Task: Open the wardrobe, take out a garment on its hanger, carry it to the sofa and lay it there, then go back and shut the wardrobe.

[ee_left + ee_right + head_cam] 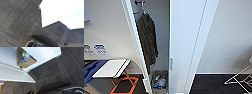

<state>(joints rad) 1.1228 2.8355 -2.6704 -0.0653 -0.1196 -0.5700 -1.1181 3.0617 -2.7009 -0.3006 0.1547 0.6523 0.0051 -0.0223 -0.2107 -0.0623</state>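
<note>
Grippers: state indeterminable. Wardrobe (184, 37) stood open, left door (135, 45) swung out, presumably for access. Dark jacket (147, 40) hung inside from rail. Wicker basket (25, 59) on wardrobe floor. Orange garment not spotted inside.

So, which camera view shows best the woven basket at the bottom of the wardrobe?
The right wrist view: the basket is seen from above, with its weave, rim and colourful contents plain. The head view shows the basket smaller, on the wardrobe floor under the dark jacket. The left wrist view gives carpet and a white panel.
</note>
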